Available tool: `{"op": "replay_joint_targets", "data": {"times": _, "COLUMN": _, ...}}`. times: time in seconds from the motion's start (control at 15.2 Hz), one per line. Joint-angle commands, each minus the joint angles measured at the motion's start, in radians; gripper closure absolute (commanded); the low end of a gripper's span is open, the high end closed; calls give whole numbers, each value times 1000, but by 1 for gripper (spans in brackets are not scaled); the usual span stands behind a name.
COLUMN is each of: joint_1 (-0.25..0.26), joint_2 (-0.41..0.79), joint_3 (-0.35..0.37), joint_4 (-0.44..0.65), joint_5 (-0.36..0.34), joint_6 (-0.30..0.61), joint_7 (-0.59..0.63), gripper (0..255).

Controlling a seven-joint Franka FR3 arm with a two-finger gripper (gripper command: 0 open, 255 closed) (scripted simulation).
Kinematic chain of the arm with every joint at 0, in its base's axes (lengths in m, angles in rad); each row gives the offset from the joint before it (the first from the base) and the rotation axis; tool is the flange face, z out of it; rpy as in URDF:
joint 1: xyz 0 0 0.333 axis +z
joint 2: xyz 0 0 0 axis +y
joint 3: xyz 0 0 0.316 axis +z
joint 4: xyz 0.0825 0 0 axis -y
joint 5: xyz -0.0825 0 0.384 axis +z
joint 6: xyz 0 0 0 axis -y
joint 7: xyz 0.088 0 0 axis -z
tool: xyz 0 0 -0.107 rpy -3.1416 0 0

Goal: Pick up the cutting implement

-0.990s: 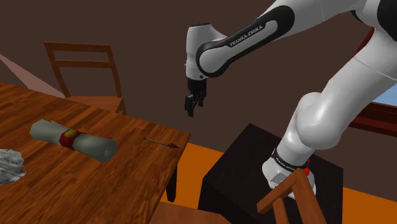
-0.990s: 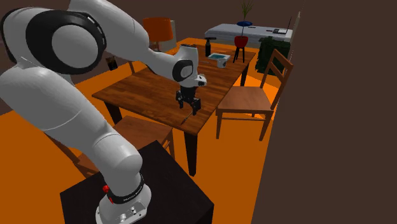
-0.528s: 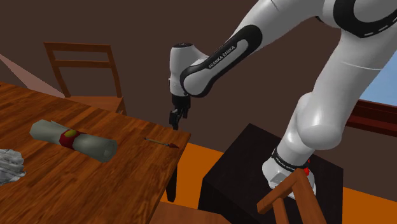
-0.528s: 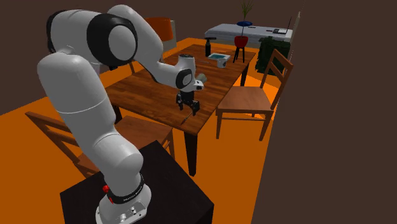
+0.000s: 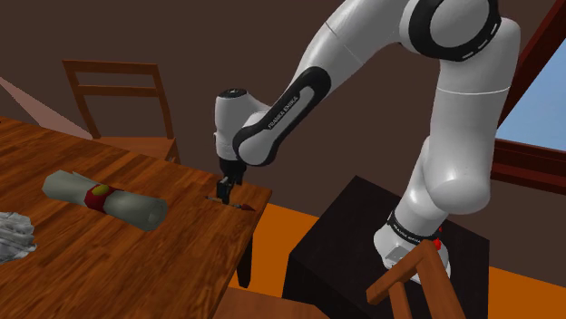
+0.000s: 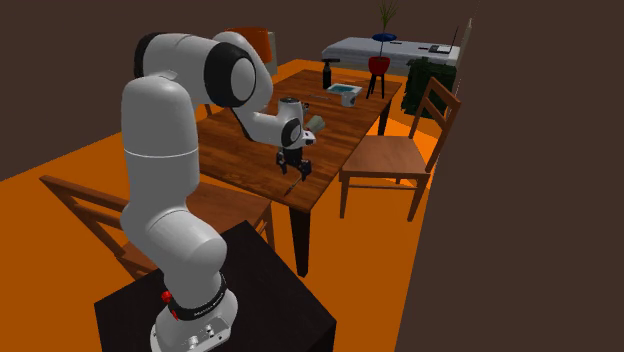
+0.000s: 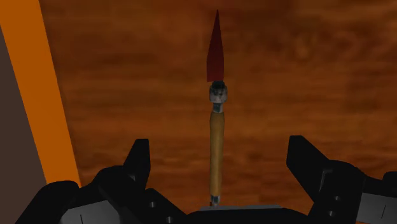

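The cutting implement is a slim knife (image 7: 216,140) with an orange-brown handle and a dark red blade. It lies flat on the wooden table (image 5: 136,254) near the corner closest to the stand. Its blade tip (image 5: 246,207) pokes out beside the hand in the shoulder view. My gripper (image 5: 223,191) points down, low over the knife. In the wrist view the gripper (image 7: 218,151) is open, and the handle runs between the fingers (image 7: 139,159) without touching either. The second exterior view has the gripper (image 6: 297,170) at the table's near edge.
A rolled grey-green cloth with a red band (image 5: 104,197) and a crumpled white object (image 5: 14,236) lie further along the table. Wooden chairs (image 5: 122,100) (image 6: 395,155) stand around it. A small blue-white box (image 6: 345,92) sits at the far end. Below the table edge is orange floor (image 7: 44,95).
The arm has swung toward the shoulder view's left and lowered. The gripper went from hanging in the air beyond the table corner to just above the knife. The knife has not moved.
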Motion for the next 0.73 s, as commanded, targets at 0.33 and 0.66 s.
{"op": "replay_joint_targets", "data": {"times": 0.33, "joint_1": 19, "joint_2": 97, "joint_3": -14, "joint_4": 18, "joint_5": -33, "joint_6": 82, "joint_7": 23, "gripper": 0}}
{"op": "replay_joint_targets", "data": {"times": 0.66, "joint_1": 21, "joint_2": 115, "joint_3": -18, "joint_4": 20, "joint_5": -39, "joint_6": 98, "joint_7": 26, "gripper": 255}}
